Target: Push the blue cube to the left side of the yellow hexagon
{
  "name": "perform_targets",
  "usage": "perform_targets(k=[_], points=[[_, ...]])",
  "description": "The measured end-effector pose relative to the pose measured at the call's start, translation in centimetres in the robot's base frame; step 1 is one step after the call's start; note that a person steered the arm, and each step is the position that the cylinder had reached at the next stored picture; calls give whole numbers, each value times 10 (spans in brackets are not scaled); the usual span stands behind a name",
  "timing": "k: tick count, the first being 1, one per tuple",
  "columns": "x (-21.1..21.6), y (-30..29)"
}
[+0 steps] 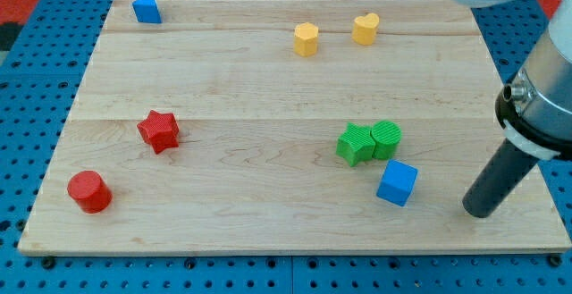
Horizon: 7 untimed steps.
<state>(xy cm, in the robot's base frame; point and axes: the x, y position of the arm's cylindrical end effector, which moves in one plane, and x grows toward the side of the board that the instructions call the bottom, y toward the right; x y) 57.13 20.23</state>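
A blue cube point(397, 183) lies at the board's lower right, just below two green blocks. The yellow hexagon point(306, 39) sits near the view's top, centre right, with a yellow heart point(365, 28) to its right. A second, smaller blue block point(146, 9) sits at the top left corner. My tip point(481, 213) rests on the board to the right of the blue cube, apart from it by a clear gap.
A green star point(356, 144) and a green cylinder point(386, 138) touch each other above the blue cube. A red star point(159, 131) and a red cylinder point(89, 192) lie at the left. The wooden board point(268, 97) sits on a blue pegboard.
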Motion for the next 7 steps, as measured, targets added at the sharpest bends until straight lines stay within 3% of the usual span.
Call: perform_targets(k=[2,3,4,6,7], points=[[-12,-86],[-9,-27],[-25,-50],[-43,-208],[-78,-263]])
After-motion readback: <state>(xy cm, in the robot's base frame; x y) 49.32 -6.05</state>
